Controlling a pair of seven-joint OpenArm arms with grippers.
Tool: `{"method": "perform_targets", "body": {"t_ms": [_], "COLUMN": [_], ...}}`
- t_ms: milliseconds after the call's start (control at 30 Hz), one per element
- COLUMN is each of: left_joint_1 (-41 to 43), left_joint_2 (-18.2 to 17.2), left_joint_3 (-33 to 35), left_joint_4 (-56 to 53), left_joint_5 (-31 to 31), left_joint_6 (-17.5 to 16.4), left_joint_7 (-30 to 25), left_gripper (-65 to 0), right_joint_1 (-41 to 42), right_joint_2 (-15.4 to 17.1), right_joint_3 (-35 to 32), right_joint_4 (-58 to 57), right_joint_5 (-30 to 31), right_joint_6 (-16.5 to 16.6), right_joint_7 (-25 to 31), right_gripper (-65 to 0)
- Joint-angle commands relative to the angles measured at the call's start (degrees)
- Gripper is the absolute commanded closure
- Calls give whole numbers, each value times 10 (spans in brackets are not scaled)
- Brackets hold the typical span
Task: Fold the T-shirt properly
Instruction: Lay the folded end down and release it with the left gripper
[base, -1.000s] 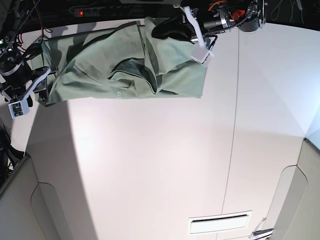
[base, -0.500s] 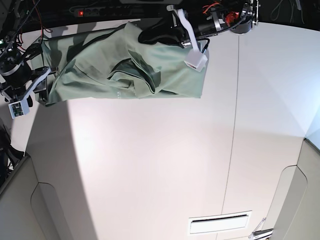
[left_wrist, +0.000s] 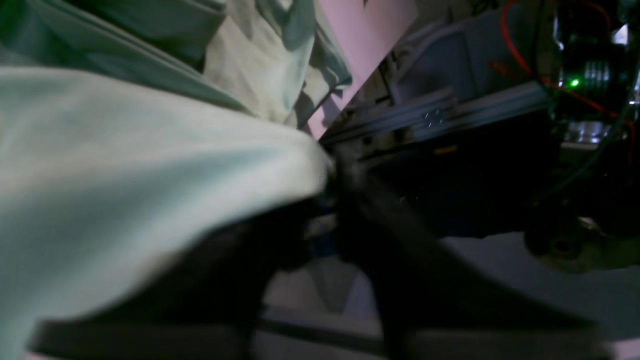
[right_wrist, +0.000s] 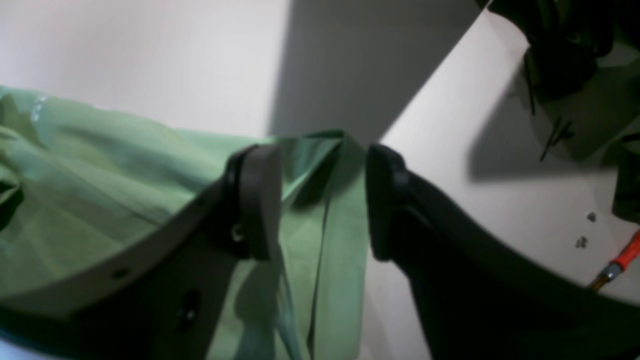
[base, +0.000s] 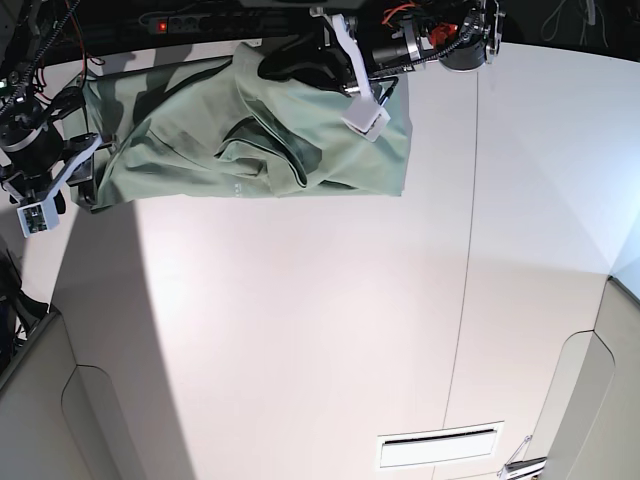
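Up close, a bare white table (base: 300, 330) with a thin slot (base: 440, 447). Farther back, the green T-shirt (base: 200, 150), lying crumpled in folds near the table's far edge. At one end of it, the right gripper (right_wrist: 320, 200), fingers spread apart, shirt edge lying loose between them. Farthest back, the left gripper (base: 280, 65) over the shirt's top edge; too blurry to tell whether clenched or let go.
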Motion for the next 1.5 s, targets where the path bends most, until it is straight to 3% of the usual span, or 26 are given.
{"method": "perform_targets", "body": {"t_ms": [0,333,667,900,1033,1133,1467], "left_joint_1": [0,0,0,0,1,1,1], "left_joint_2": [-2,-32,-115,-115,-115,-120,-236], "left_joint_3": [0,-1,-1,-1,-1,0,-1], "left_joint_4": [9,35,127,128,128,128,190], "left_joint_5": [-14,-28,-28,-9,0,-2,-71], "left_joint_6": [-5,-5,-5,-5,-5,-5,-5], "left_joint_7": [0,99,96,99,150,150,150], "left_gripper": [-203,-216,-216,-216,-216,-216,-215], "right_joint_1": [3,3,3,3,3,3,3], "right_joint_2": [7,7,7,7,7,7,7], "right_joint_3": [4,4,4,4,4,4,4], "right_joint_4": [8,8,8,8,8,8,8], "right_joint_5": [3,3,3,3,3,3,3], "right_joint_6": [-3,-2,-2,-2,-2,-2,-2], "right_joint_7": [14,14,14,14,13,13,13], "right_gripper": [-269,-269,-269,-269,-269,-269,-269]}}
